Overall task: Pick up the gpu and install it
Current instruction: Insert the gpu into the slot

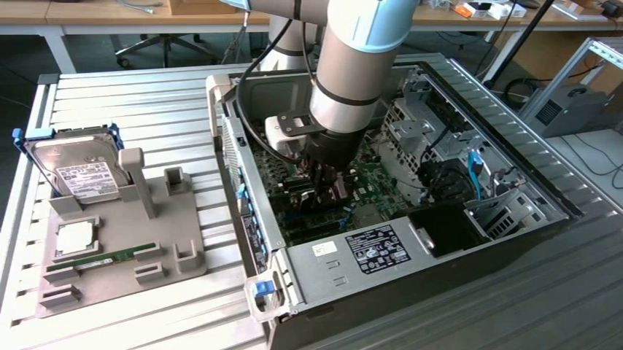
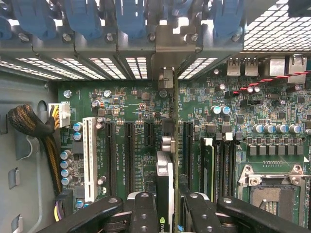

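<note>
gpu seen edge-on with its lower part hidden between the gripper fingers, gripper cut off by the picture's edge, hard drive label print too small to read

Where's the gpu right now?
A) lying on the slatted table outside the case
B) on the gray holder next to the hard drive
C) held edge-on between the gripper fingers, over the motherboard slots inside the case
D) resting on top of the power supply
C: in the wrist view the gpu stands edge-on between the gripper fingers above the motherboard expansion slots; the exterior view shows the arm reaching down into the open case.
</note>
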{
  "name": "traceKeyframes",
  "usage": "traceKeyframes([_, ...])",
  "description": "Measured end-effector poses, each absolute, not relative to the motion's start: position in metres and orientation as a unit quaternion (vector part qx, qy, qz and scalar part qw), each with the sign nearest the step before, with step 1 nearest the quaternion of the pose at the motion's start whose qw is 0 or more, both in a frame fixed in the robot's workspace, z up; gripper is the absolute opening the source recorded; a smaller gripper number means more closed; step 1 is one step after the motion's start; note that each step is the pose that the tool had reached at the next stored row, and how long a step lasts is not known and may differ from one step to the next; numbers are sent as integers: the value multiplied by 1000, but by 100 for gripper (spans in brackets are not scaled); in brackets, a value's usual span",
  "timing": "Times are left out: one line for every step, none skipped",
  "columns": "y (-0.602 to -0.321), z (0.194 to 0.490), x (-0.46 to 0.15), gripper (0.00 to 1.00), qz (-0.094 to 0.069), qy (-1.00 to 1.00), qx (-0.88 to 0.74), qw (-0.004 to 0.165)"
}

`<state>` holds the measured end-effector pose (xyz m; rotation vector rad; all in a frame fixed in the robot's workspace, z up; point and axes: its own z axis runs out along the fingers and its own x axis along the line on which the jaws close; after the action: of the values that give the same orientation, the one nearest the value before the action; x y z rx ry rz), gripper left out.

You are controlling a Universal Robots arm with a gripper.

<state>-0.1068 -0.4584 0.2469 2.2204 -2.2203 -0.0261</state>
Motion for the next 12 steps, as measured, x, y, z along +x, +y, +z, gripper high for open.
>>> traceKeyframes([-458,247,-107,27,-8,-707,707,1])
traceKeyframes([-458,247,-107,27,-8,-707,707,1])
traceKeyframes([-458,247,-107,27,-8,-707,707,1])
traceKeyframes([-458,247,-107,27,-8,-707,707,1])
traceKeyframes([-458,247,-107,27,-8,-707,707,1])
traceKeyframes([-458,247,-107,27,-8,-707,707,1])
traceKeyframes([-458,247,-107,27,-8,-707,707,1])
traceKeyframes([-458,247,-107,27,-8,-707,707,1])
traceKeyframes([-458,247,-107,27,-8,-707,707,1])
traceKeyframes([-458,247,-107,27,-8,-707,707,1])
traceKeyframes([-458,247,-107,27,-8,-707,707,1])
traceKeyframes([-458,247,-107,27,-8,-707,707,1])
